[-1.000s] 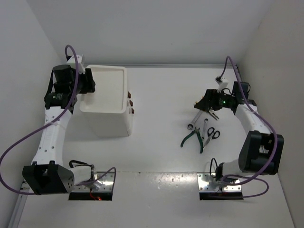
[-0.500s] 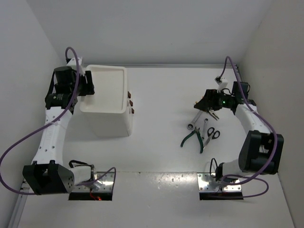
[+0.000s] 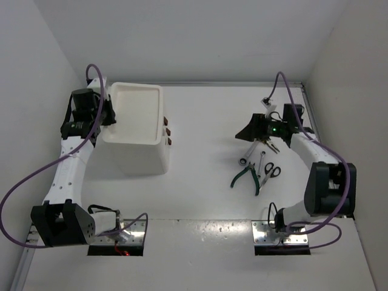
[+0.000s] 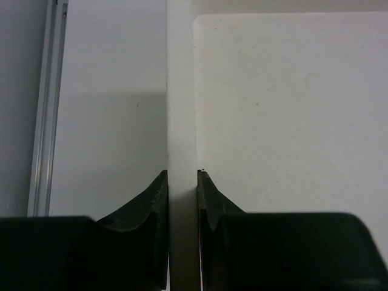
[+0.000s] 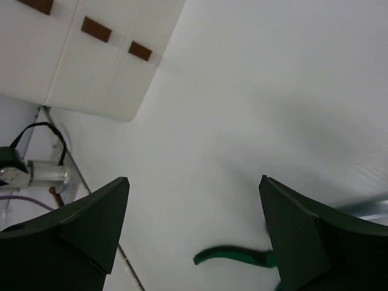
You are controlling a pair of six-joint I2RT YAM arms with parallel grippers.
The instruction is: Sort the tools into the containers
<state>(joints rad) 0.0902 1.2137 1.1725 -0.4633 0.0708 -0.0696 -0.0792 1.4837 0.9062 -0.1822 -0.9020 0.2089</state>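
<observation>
The container, a tall white box [image 3: 136, 148] with a shallow tray top [image 3: 134, 130] and reddish-brown drawer knobs [image 3: 167, 130], stands at the left. My left gripper [image 3: 109, 113] is shut on the tray's left rim [image 4: 180, 91], one finger on each side of it [image 4: 182, 173]. The tools lie at the right: green-handled pliers [image 3: 247, 176], black-handled scissors [image 3: 271, 171], a longer wrench [image 3: 247, 154] and a shorter one [image 3: 262, 159]. My right gripper [image 3: 241, 134] hovers open just above and left of them. Its wrist view shows it empty [image 5: 194, 182], with a green handle [image 5: 233, 254] below.
White walls close in the table on the left, back and right. The box's drawer fronts [image 5: 91, 54] show far off in the right wrist view, with the left arm's base [image 5: 36, 173] nearby. Both arm bases sit at the near edge.
My left gripper has shut onto the tray's left rim. The right arm has swung its gripper to the left, and the jaws have narrowed a little.
</observation>
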